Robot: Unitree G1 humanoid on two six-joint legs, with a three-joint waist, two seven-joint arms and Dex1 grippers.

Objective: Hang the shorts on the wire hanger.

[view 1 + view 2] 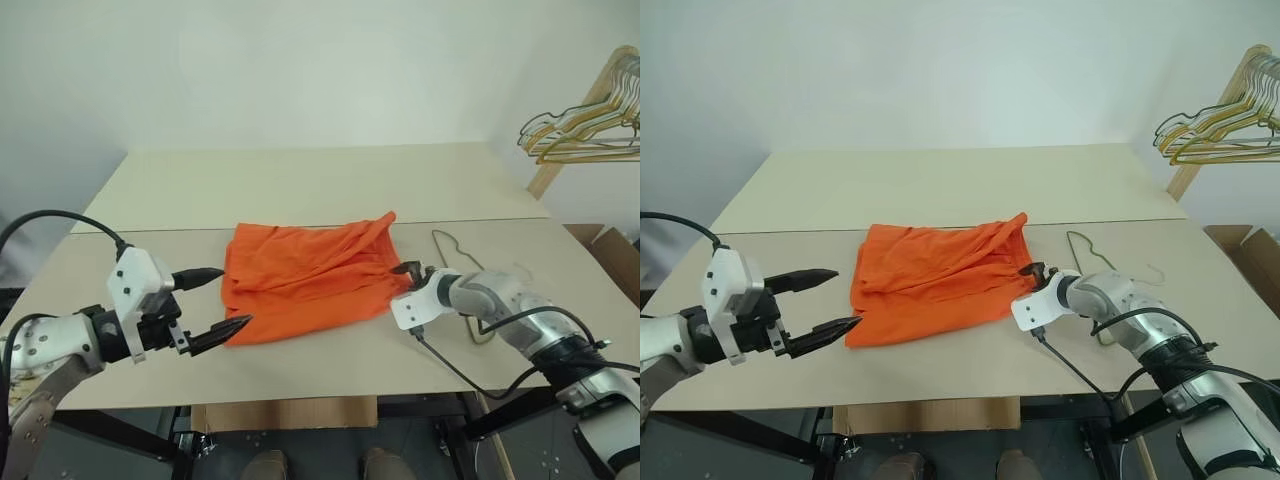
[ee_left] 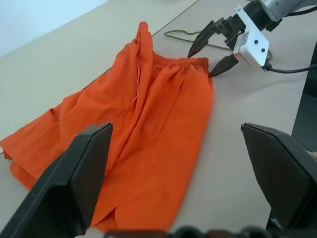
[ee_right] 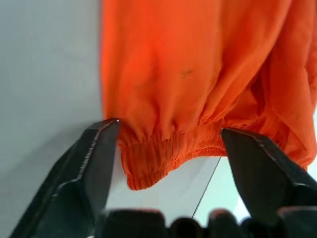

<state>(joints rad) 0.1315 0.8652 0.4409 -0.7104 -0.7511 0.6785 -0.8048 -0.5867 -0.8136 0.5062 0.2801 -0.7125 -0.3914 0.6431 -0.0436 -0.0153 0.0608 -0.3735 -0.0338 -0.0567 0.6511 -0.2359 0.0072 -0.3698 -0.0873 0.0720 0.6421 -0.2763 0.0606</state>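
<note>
Right pincer (image 1: 408, 271), jaws apart, straddles waistband of bright orange fabric shorts (image 1: 305, 277) lying flat on worktop (image 1: 300, 185), thin wire hanger (image 1: 452, 250) just beside, prob. for pickup; left pincer (image 1: 222, 299) wide, empty.

Shorts (image 1: 305, 273) bright orange; table (image 1: 300, 185) beige; claw fingers (image 1: 225, 330) black.

- Looks like lab/test room: bare white walls (image 1: 300, 70), plain beige tabletop (image 1: 300, 185).
- Wooden rack w/ wire hangers (image 1: 590, 130), cardboard box (image 1: 610, 250) on floor.
</note>
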